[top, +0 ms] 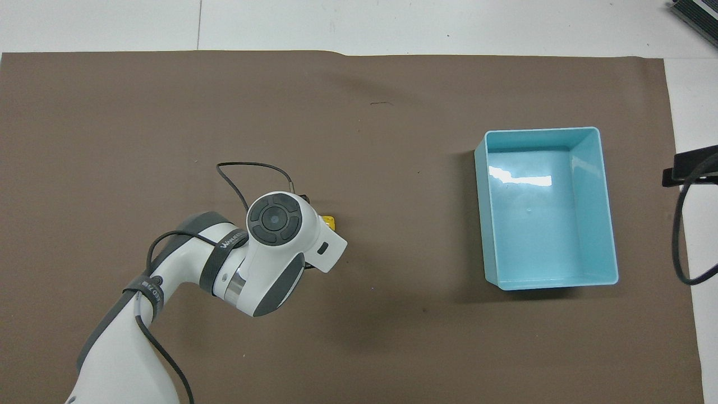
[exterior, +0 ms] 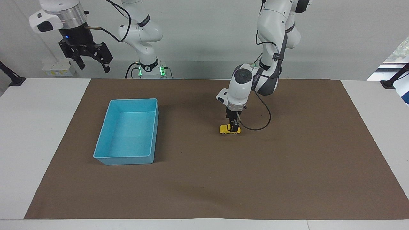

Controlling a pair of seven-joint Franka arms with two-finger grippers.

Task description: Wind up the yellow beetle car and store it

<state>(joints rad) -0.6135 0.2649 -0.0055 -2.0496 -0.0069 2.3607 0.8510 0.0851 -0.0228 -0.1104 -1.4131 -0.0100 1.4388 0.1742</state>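
Observation:
The yellow beetle car [exterior: 227, 129] stands on its wheels on the brown mat [exterior: 287, 159], about mid-table, toward the left arm's end from the blue bin. My left gripper [exterior: 235, 126] points straight down and sits low on the car's middle, covering part of its body. From above, the left wrist hides nearly all of the car; only a yellow tip [top: 330, 222] shows. My right gripper [exterior: 93, 65] hangs open and empty, high above the table's corner near its own base, and waits there.
An empty light blue bin [exterior: 127, 100] [top: 541, 131] sits on the mat toward the right arm's end. A black cable [exterior: 260, 126] loops from the left wrist just above the mat beside the car.

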